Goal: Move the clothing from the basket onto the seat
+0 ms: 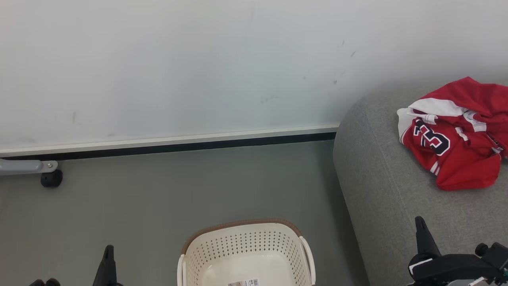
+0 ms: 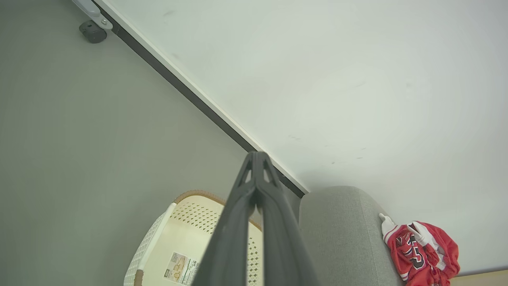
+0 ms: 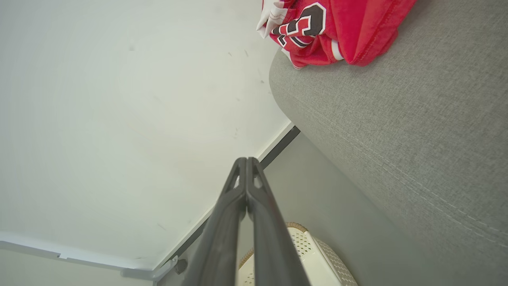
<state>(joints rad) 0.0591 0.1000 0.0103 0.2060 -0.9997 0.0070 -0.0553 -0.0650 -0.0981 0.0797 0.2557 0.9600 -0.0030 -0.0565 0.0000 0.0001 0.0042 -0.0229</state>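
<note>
Nearest me, low on either side, the left jaws are pressed tight together with nothing between them. The right jaws, by the near part of the grey sofa (image 1: 381,190), are closed and bare as well. Between the two arms the cream laundry basket (image 1: 246,240) stands on the green-grey floor (image 1: 139,198), just beside the sofa's rounded end. The part of its bottom I can see carries a printed label (image 1: 244,283) and no cloth; its nearest part is hidden from me.

Further back and to the right, the red jersey (image 1: 456,135) lies crumpled on the sofa cushion, navy number facing up, white panel at its top, well apart from the basket.

To my eye the moving is all but done, so the step now is to check. I would tip the head down over the hidden near part of the basket before calling it finished. Should another garment turn up, part the jaws wide, pinch a raised fold, lift it clear of the brown rim, then let go well in from the sofa's curved edge so it cannot slide off.

Beyond, a black castor (image 1: 51,178) sits by the dark skirting (image 1: 178,145) under the pale wall (image 1: 198,59)
</note>
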